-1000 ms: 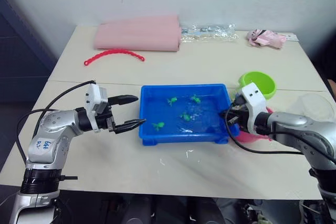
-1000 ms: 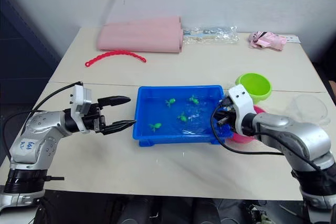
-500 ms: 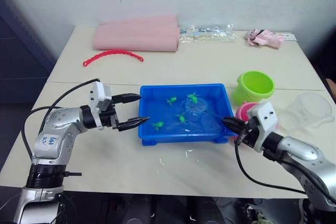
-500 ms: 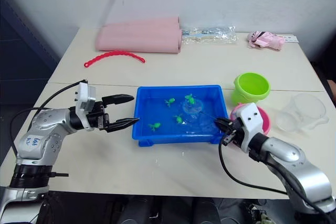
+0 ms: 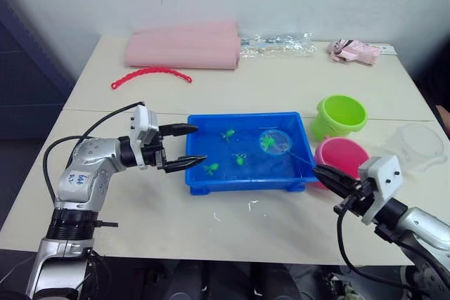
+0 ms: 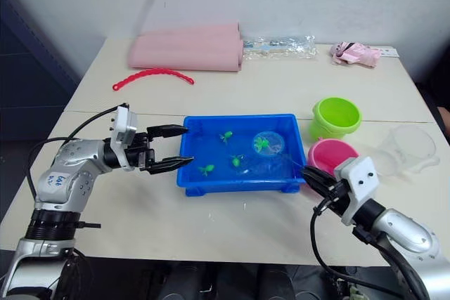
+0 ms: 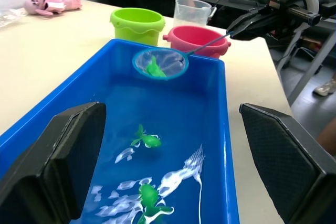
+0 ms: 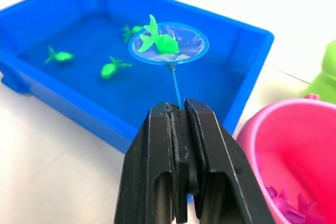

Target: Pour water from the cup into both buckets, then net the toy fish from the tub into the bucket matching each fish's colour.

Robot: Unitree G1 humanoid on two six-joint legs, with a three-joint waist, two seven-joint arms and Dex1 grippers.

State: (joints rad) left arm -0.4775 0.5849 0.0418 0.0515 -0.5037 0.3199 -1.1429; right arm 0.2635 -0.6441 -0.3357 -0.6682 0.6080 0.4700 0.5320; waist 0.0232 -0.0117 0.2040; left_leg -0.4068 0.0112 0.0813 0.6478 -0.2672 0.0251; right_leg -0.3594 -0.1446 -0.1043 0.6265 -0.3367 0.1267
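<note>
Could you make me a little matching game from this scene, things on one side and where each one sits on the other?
Things:
1. net
2. pink bucket
3. left gripper
4. red beaded strip

Places or states:
A. open, at the tub's left end
B. held over the tub with a green fish in it
C. on the table's far left part, away from the tub
D. has pink fish at its bottom

Pairs: 1-B, 2-D, 3-A, 4-C

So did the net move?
Yes. The net was over the middle of the tub; now it is nearer the green bucket, holding a green fish.
</note>
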